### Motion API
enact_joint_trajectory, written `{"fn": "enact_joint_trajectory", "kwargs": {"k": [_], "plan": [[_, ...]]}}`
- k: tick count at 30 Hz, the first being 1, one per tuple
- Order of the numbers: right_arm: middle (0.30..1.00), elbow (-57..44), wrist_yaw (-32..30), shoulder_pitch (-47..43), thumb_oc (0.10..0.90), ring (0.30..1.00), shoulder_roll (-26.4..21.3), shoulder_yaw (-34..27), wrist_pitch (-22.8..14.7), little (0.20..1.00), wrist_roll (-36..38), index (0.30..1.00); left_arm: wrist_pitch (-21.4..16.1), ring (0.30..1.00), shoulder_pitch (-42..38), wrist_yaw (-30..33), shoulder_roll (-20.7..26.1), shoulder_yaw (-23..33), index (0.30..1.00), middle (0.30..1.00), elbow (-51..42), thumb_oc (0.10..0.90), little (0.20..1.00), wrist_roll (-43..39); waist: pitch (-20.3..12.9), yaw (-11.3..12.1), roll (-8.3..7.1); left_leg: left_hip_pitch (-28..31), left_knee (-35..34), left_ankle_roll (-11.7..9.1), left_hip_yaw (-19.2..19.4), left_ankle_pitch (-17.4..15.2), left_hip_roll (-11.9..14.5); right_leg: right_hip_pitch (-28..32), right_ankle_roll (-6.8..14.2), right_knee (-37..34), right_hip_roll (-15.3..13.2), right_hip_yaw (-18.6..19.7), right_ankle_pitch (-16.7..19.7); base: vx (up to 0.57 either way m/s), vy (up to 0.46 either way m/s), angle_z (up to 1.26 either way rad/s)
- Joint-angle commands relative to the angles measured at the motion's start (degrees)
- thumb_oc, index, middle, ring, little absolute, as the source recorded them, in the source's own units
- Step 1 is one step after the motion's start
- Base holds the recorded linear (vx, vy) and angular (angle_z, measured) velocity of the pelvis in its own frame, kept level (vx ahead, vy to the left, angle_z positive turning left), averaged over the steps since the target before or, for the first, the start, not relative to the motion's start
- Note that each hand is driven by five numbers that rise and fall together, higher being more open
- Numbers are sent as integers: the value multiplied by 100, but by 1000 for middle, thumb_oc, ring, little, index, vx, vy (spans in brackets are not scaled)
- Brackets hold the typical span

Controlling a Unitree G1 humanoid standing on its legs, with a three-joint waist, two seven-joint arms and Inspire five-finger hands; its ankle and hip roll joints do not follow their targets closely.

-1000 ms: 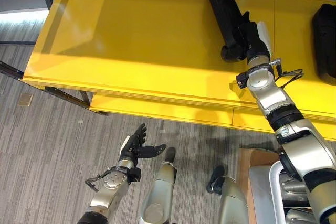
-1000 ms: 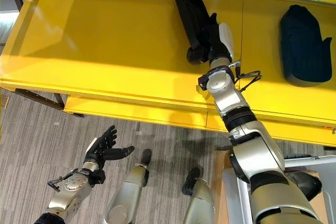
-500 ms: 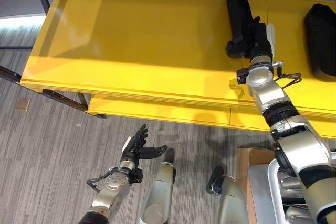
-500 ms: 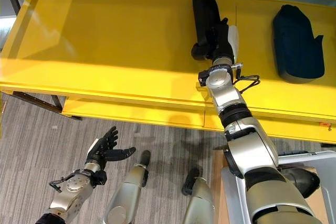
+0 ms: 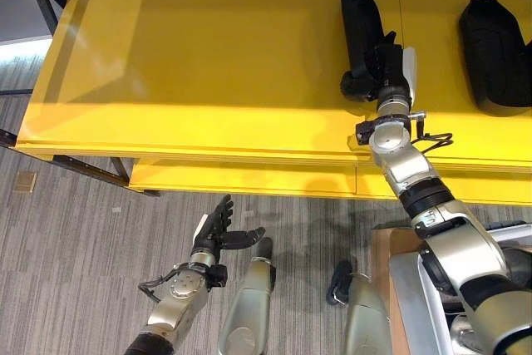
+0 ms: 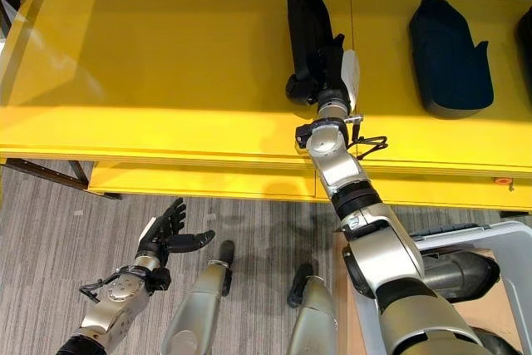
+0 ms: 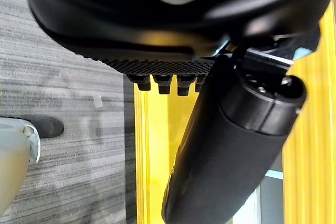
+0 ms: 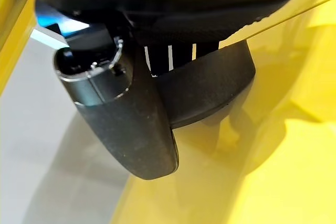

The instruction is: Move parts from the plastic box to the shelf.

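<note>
R hand (image 6: 332, 72) is up on the yellow shelf (image 6: 166, 64), fingers wrapped round a long black part (image 6: 306, 18) tilted on its side just above the shelf surface. 2nd black part (image 6: 447, 56) sits further right, well apart. L hand (image 6: 162, 239) hangs low over the floor, fingers loose, holding nothing.

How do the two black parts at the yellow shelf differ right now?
The held part is tilted on its side; the part to its right lies flat. The right hand grips the tilted part's near end; the other part lies untouched. Both are black, but only the right one rests on the yellow shelf. The left hand hangs open over the floor.
</note>
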Motion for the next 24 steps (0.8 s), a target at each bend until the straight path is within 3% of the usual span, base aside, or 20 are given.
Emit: {"fn": "enact_joint_trajectory", "kwargs": {"k": [1,11,12,24], "plan": [[300,-254,-98,24,400,300,-47,-129,-260,300,94,300,-442,1000,25,116,22,-38,1000,1000,-533,900,1000,-29,-130,62,99,427,132,131,63,-666,330,35,299,-149,-39,216,413,0,0,0],[300,-348,-158,185,400,300,65,-177,-234,300,6,300,-453,1000,85,155,22,-44,1000,1000,-550,900,1000,-18,-91,78,82,400,158,132,49,-660,314,53,296,-153,-67,203,421,0,0,0],[1000,-344,-145,164,900,1000,77,-189,-238,1000,72,1000,-450,1000,89,160,21,-41,1000,1000,-560,900,1000,-33,-84,75,77,397,165,127,54,-657,316,53,287,-144,-69,202,421,0,0,0],[1000,-395,7,80,900,1000,43,-23,-198,1000,-5,1000,-435,1000,69,178,21,-41,1000,1000,-542,900,1000,-45,-61,61,28,351,219,117,52,-668,328,22,288,-124,-57,225,420,0,0,0]]}}
